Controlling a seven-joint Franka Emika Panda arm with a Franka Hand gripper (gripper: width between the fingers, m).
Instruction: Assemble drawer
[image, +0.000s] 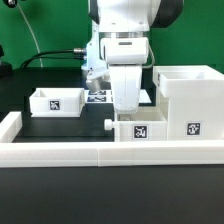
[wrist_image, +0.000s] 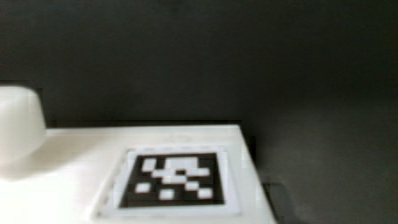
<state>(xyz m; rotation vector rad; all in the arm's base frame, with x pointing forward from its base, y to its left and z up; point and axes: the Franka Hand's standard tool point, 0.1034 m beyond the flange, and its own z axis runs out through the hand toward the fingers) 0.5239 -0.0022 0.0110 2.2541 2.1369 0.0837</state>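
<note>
The drawer's tall white housing (image: 190, 100) stands at the exterior view's right, with a tag on its front. One small open-top tray (image: 55, 100) sits at the left on the black table. The second tray (image: 142, 129) lies at the front centre against the housing, its knob (image: 108, 125) pointing left. My gripper (image: 128, 110) hangs straight down onto this tray, and its fingertips are hidden at the tray's rim. The blurred wrist view shows a white tagged face (wrist_image: 175, 180) and a rounded white part (wrist_image: 15, 130), with no fingers in sight.
A long low white border wall (image: 90, 152) runs along the front and turns back at the left (image: 10, 125). The marker board (image: 97, 97) lies behind the arm. A black cable (image: 50, 55) runs across the back in front of a green backdrop.
</note>
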